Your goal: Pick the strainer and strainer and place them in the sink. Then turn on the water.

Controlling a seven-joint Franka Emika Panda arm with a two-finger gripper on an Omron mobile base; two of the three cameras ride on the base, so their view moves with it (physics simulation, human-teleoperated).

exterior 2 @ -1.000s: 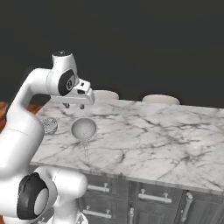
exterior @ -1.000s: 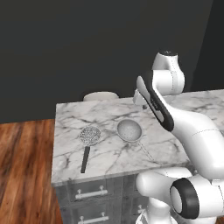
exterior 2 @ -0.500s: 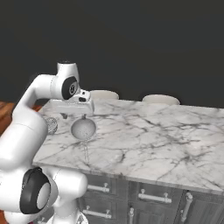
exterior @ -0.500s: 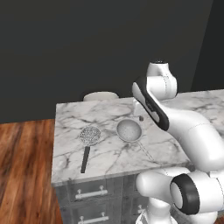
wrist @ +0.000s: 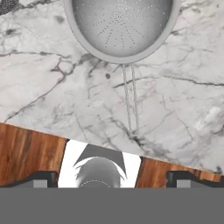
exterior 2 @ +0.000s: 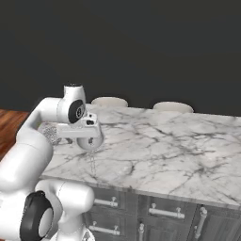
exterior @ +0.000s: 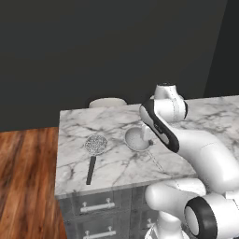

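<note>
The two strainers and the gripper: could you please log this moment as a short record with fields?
deep strainer: on the marble counter, wire handle pointing toward the counter's front edge
shallow strainer: lying flat beside the deep one, apart from it, black handle toward the front edge
gripper: above the counter's front edge, short of the wire handle's end, fingers spread wide, nothing between them
task state: neither strainer lifted yet
</note>
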